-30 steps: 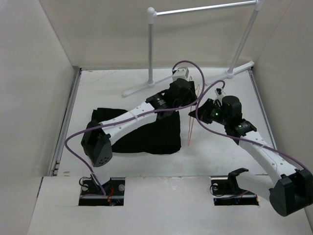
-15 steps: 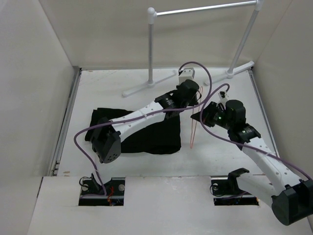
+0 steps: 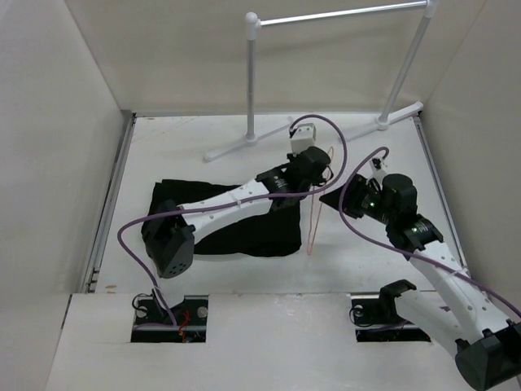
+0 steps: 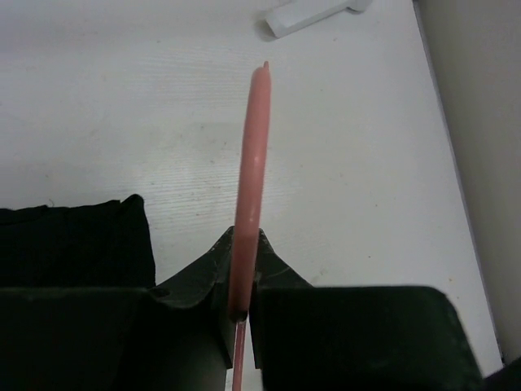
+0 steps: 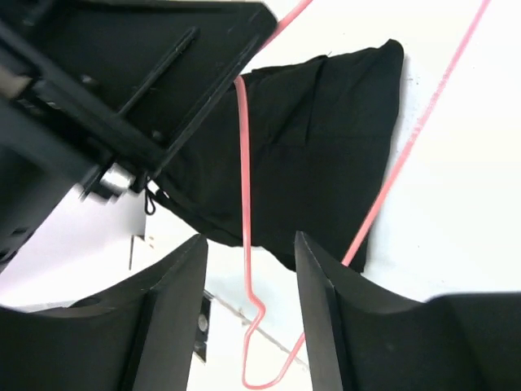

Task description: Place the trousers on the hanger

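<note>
Well, from above, my left gripper (image 3: pixel 316 173) sits mid-table, just off the far right corner of the trousers (image 3: pixel 252 232). They lie in a flat black heap on the table (image 3: pixel 366 252), left of centre, with my left arm passing over them. The hanger (image 3: pixel 311 232) shows as a thin pink line just right of the trousers, running from my left gripper toward the near side. My right gripper (image 3: pixel 338 198) is just right of that line, pointing left. The garment rail (image 3: pixel 251 81) stands at the far side, well apart from all this.

Through the left wrist camera, my left jaws are pinched tight on the pink wire, which runs straight away from them over the white table. A corner of the trousers shows at the left.

Through the right wrist camera, my right jaws stand apart and grip nothing. One wire of the hanger passes beyond the gap between the fingers, touching neither as far as I can see. The trousers lie beyond, with my left gripper's black body at the upper left
</note>
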